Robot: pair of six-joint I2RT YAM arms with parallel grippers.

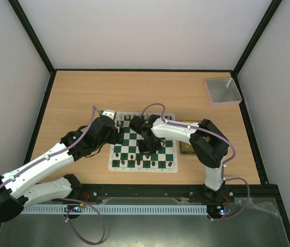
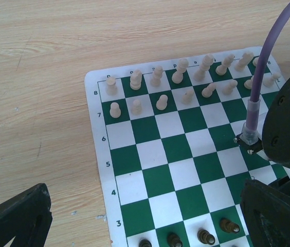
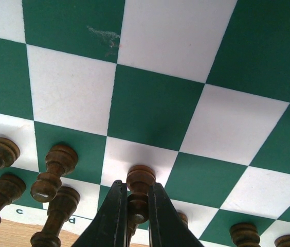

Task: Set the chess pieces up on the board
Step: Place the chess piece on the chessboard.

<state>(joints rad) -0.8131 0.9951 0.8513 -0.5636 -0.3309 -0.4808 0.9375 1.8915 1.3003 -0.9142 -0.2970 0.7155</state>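
Holding: the right claw (image 3: 136, 194) is squeezed narrow on a dark brown piece (image 3: 140, 180). Its two black fingers (image 3: 115, 208) press the stem just under the round head, and the piece's foot shows just beyond them.
Beside it: more dark pieces (image 3: 57, 164) stand upright to the left in the rows by the board's lettered edge, and others show at the lower right of the right wrist view.
Board: the green and white board (image 3: 155, 103) lies flat on the wooden table (image 1: 83, 98) between the two arms. Its middle squares are bare.
Left claw: the left claw (image 2: 145, 221) is spread wide and grips nothing, hanging over the board's numbered side edge.
Cream pieces: the cream pieces (image 2: 181, 69) fill the two far rows, upright, some leaning in the wrist view.
Near row: dark pieces also line the near edge in the left wrist view.
Farther out: a grey tray (image 1: 223, 91) sits at the table's far right corner, well apart from the board.
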